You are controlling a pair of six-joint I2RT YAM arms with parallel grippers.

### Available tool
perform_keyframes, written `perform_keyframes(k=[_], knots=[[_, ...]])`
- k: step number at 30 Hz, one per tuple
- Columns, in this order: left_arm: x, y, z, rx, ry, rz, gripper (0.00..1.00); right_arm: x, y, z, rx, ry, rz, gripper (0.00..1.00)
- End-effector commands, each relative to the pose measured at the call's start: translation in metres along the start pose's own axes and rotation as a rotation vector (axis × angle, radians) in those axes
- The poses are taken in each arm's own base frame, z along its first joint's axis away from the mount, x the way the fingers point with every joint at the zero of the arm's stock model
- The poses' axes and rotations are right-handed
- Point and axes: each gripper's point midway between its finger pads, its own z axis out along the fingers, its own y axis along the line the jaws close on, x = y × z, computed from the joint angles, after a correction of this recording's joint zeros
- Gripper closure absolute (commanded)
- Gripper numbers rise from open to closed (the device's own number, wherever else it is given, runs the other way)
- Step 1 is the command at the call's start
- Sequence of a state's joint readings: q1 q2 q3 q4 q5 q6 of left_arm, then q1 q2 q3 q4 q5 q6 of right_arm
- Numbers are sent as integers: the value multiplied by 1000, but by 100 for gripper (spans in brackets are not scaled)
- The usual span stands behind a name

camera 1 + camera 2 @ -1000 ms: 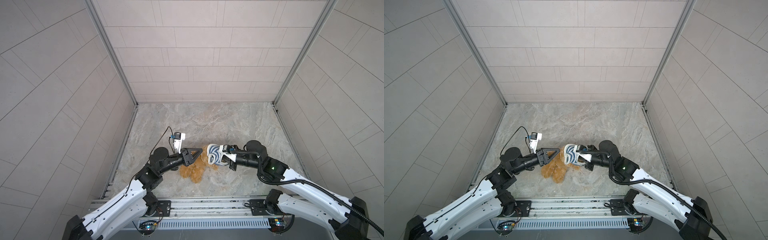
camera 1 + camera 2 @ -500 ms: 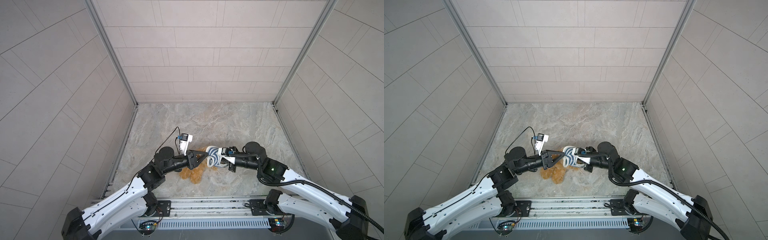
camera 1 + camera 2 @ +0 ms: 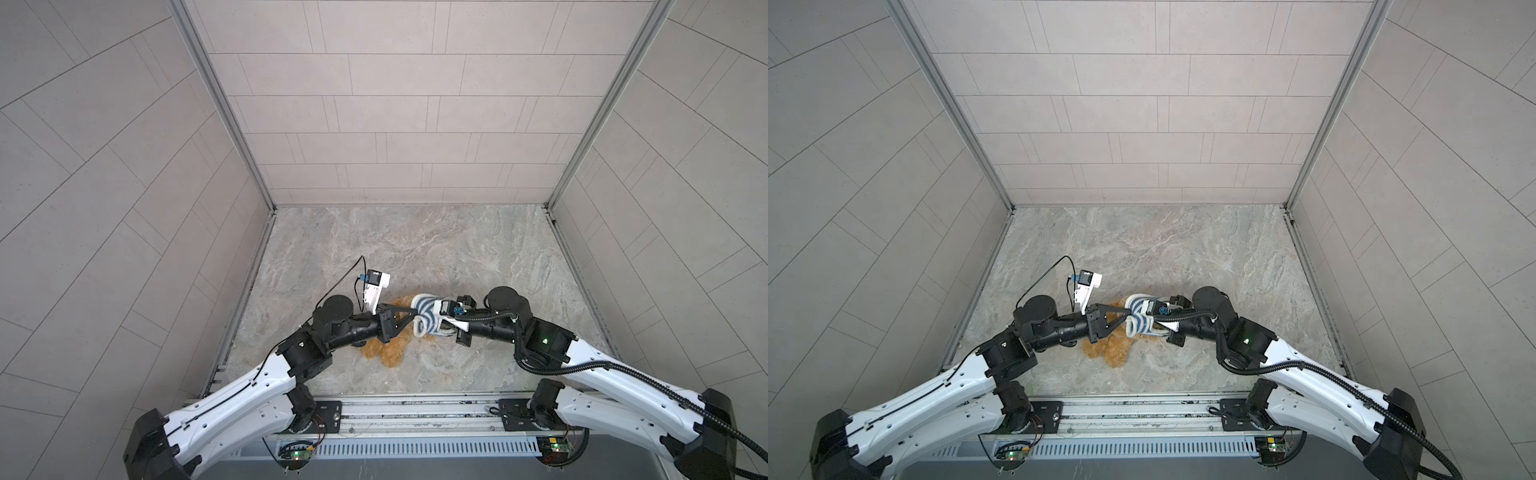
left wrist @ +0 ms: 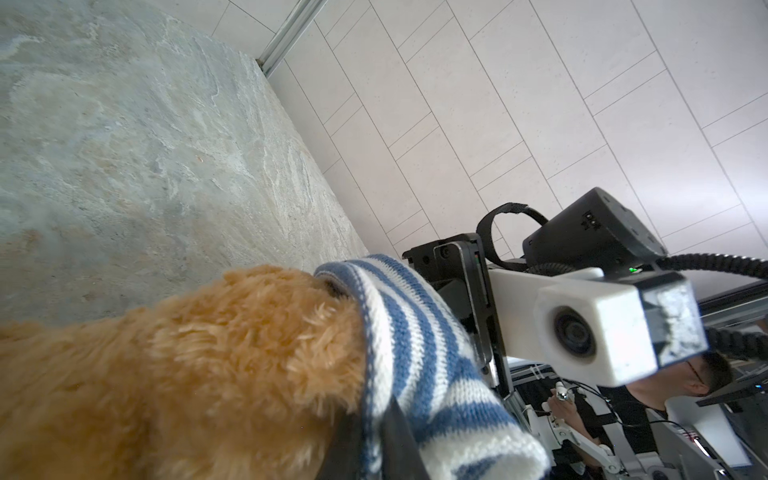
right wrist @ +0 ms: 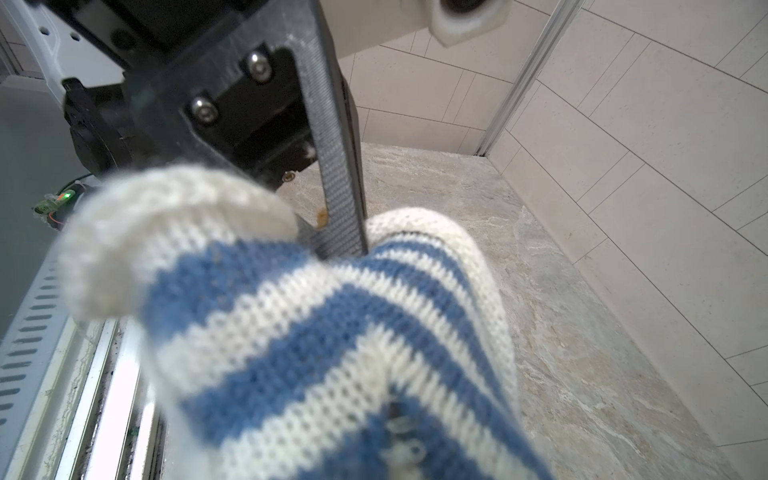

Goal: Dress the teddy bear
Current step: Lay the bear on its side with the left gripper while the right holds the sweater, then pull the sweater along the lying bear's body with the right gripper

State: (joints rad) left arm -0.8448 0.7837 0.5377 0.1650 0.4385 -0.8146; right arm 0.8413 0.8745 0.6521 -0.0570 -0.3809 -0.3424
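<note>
A golden-brown teddy bear (image 3: 388, 351) lies on the marble tabletop (image 3: 478, 257) close to its front edge and a little left of the middle, seen in both top views (image 3: 1111, 351); the two arms meet above it, tip to tip. The left gripper (image 3: 409, 319) reaches in from the left and is pinched on the hem of a blue-and-white striped shirt (image 3: 428, 318); its wrist view shows the knit caught between its two dark fingers (image 4: 374, 436). The right gripper (image 3: 445, 329) comes from the opposite side and is clenched on the same shirt (image 3: 1142, 318); the fabric (image 5: 311, 332) fills the lower middle of its wrist view, and its own fingertips are buried in the cloth. The shirt hangs bunched between the two grippers, raised off the tabletop; the bear sits just under and in front of the left gripper, most of its body on the front-edge side of the shirt. In the left wrist view the bear's fur (image 4: 187, 374) presses against the shirt's open edge (image 4: 415, 353) and a part of it slips under the hem; which part of the bear that is cannot be told.
</note>
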Motion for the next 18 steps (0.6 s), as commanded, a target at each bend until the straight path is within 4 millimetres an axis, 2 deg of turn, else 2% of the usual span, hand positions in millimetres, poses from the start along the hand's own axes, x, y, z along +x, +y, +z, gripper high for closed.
perform_keyframes(k=[1, 5, 12, 18], knots=[[-11, -10, -8, 2, -36, 33, 92, -23, -6, -8, 35, -57, -79, 100], [-15, 0, -17, -35, -58, 26, 100, -23, -1, -8, 45, -42, -133, 100], [-25, 16, -32, -73, -109, -12, 100, -22, 13, -6, 46, -11, -230, 100], [-15, 44, -32, -141, -107, -71, 100, -32, 19, -12, 73, -49, -281, 100]])
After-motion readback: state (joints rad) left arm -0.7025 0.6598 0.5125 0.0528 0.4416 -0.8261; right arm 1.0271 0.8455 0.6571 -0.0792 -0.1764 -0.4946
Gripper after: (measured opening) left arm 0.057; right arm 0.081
